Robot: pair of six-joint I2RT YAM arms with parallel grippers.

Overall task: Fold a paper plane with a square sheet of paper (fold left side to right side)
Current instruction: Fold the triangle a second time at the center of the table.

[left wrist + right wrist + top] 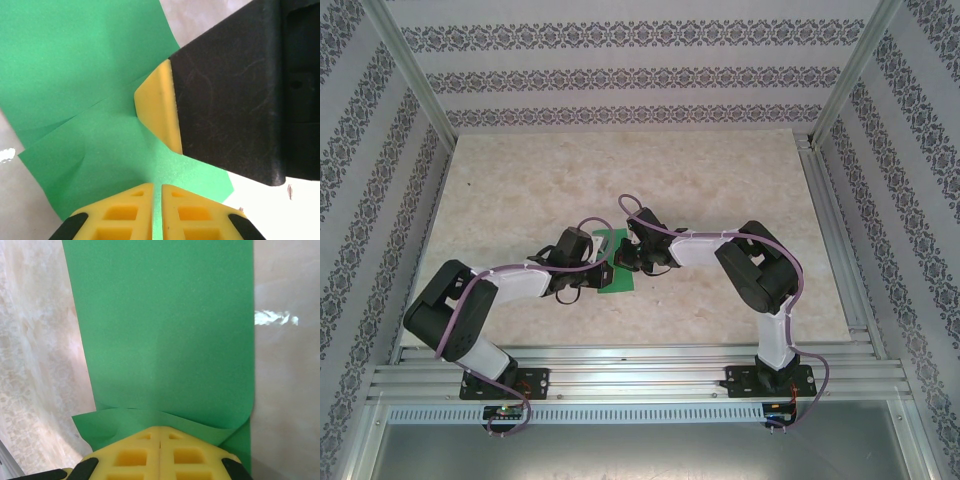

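Matte green paper (160,325) curls where the right gripper (160,430) pinches it shut. Left gripper (156,187), waffled yellow fingers nearly meeting, grip unclear tbh. Top cam adds the marbled table (520,190).

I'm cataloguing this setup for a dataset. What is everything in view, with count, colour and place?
square sheet of paper: one, bright green, mid-table between the grippers, partly folded over.
table: one, pale marbled, under the paper.
walls: three, grey patterned, around the table.
frame rails: silver, along the near edge.
arms: two, white and black, bases at near edge.
left gripper: one, yellow fingers, slightly open at the sheet's edge.
right gripper: one, yellow fingers, shut, pressing the sheet.
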